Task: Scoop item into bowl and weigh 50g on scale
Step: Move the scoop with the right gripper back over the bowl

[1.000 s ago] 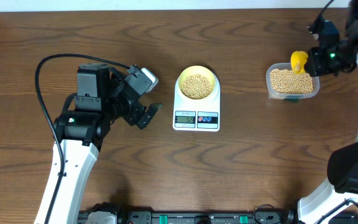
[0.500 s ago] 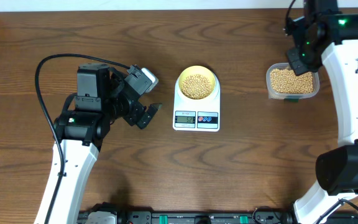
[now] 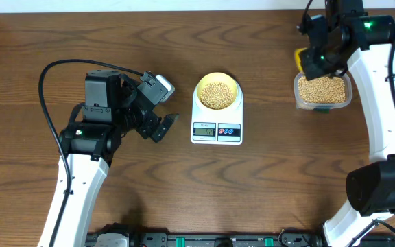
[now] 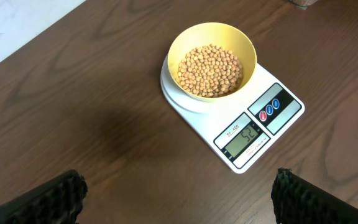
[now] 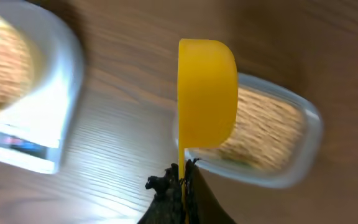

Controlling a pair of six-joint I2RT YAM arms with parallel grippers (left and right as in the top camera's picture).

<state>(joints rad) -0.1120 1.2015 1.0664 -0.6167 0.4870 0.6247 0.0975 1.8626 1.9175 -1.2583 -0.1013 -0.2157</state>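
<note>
The pale-yellow bowl (image 3: 217,93) sits on the white scale (image 3: 217,130), filled with tan beans (image 4: 210,70); the bowl also shows in the left wrist view (image 4: 211,37). The scale's display (image 4: 247,138) reads a number. My right gripper (image 5: 183,177) is shut on the thin handle of a bright yellow scoop (image 5: 206,93), held above the left end of the clear tub of beans (image 3: 322,90). In the overhead view the scoop (image 3: 299,55) shows only partly behind the arm. My left gripper (image 3: 163,127) is open and empty, left of the scale.
The clear tub (image 5: 272,134) stands to the right of the scale on the brown wooden table (image 3: 273,185). A black cable loops over the left arm (image 3: 91,137). The table's far edge meets a white wall.
My right arm has swung left across the tub, carrying the scoop from the tub's right side to its left end. The left arm, bowl and scale have not moved.
</note>
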